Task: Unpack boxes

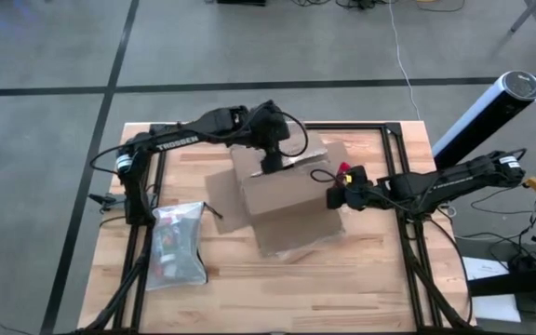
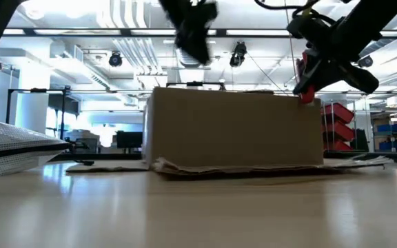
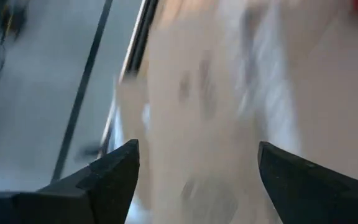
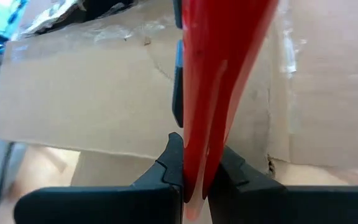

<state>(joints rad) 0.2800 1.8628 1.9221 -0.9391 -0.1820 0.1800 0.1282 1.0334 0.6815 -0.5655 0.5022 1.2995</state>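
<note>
Left gripper [image 1: 270,166] spread wide over my brown corrugated cardboard box [image 1: 287,194] | right gripper [image 1: 336,194] at its 3 o'clock edge, clamping red utility knife [image 4: 213,93]

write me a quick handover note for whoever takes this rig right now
Left gripper: open, empty, above the far end of the cardboard box.
Right gripper: shut on the red utility knife, at the box's right edge.
Box sits mid-table with flaps spread flat at its base; mesh zip pouch lies to its left.
Done: knife picked up and brought to the box.
Left: whether the tape is cut can't be told; open the box and unpack it.
</note>
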